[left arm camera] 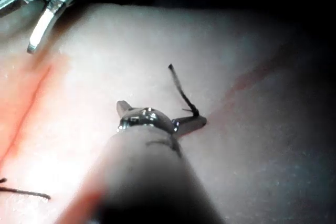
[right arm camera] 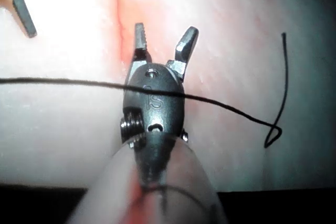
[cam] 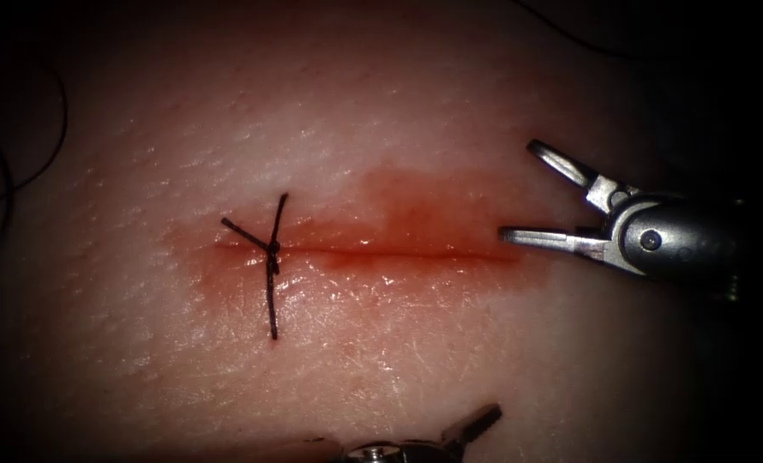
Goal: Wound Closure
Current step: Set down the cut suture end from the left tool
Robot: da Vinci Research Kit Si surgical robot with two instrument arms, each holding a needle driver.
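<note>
at the right end of the cut (cam: 381, 251) in the tissue (cam: 450, 360) the right tool (cam: 519, 193) hangs with jaws wide apart and empty, the left tool (cam: 476, 422) below holds nothing i can see, jaws hard to judge, and a knot (cam: 273, 249) with cut ends sits toward the cut's left end.

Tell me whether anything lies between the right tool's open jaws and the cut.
Nothing visible does. The right tool, jaws open and empty, sits just past the cut's right end over bare tissue. The knotted stitch lies at the far left end.
</note>
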